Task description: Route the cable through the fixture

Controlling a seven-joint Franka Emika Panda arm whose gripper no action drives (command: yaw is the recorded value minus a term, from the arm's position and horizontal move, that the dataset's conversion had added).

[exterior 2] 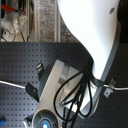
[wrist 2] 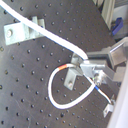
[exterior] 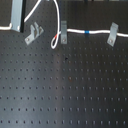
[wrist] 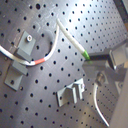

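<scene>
- End effector (wrist: 95, 59) clenched on the cable (wrist: 70, 40) at its green mark.
- Fixture (exterior: 33, 32) sits upper left in the first exterior view, apart from the cable.

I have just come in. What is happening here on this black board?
One robot arm is working with a white cable on a perforated board. In the first wrist view, its gripper appears closed on the cable at the green mark. In the first exterior view, the cable runs past one narrow clip and a second clip. The fixture, the wider two-prong bracket, has no cable in it yet.
</scene>
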